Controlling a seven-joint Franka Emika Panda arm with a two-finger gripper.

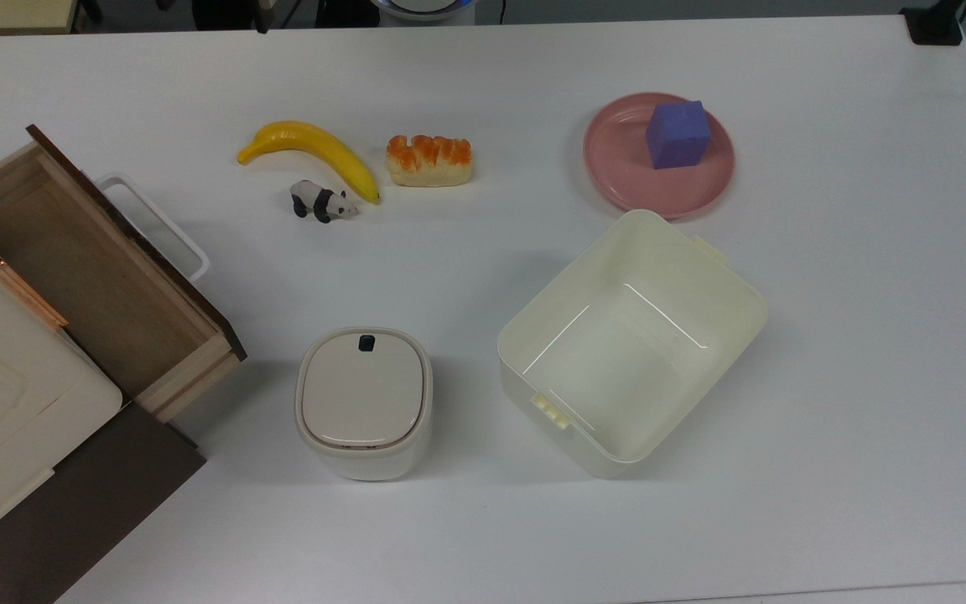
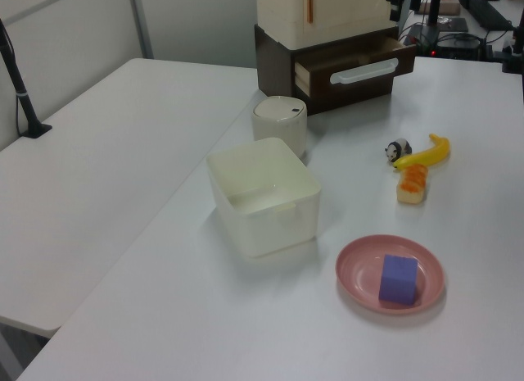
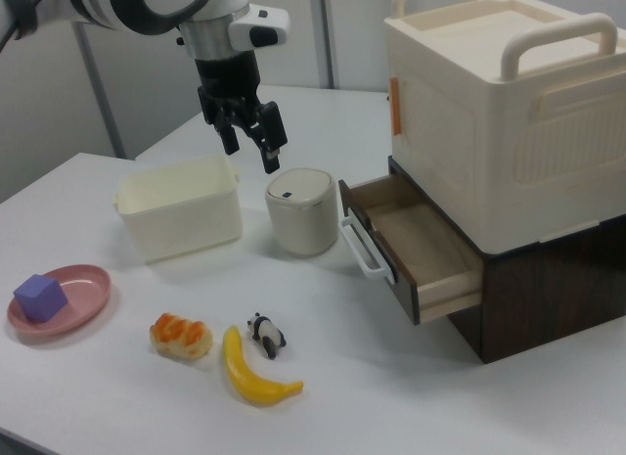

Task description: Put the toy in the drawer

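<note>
in the top view, going left to right: the drawer point(image 1: 97, 277) stands pulled open at about nine o'clock on the table point(image 1: 483, 520), its wooden inside bare and its white loop handle point(image 1: 156, 222) facing the middle. the toy point(image 1: 323, 202), a small panda figurine, lies toward eleven o'clock, just beside the tip of the banana point(image 1: 315, 151) and well apart from the drawer. the fake bread point(image 1: 429, 159) sits near twelve, the small lidded container point(image 1: 363, 403) at about seven, the cream bin point(image 1: 630, 344) past the centre, and the pink plate point(image 1: 617, 180) with the purple cube point(image 1: 678, 134) at about two.

in the right view the gripper point(image 3: 250, 132) hangs above the bin and container with its fingers apart and nothing between them.

the panda looks light, rigid and smooth, probably glazed or hard plastic, so it could slip or tip if pinched off-centre. the best hold, i think, is across the narrow flanks at mid-body, coming straight down, minding the banana tip close by. nothing is picked up yet.
</note>
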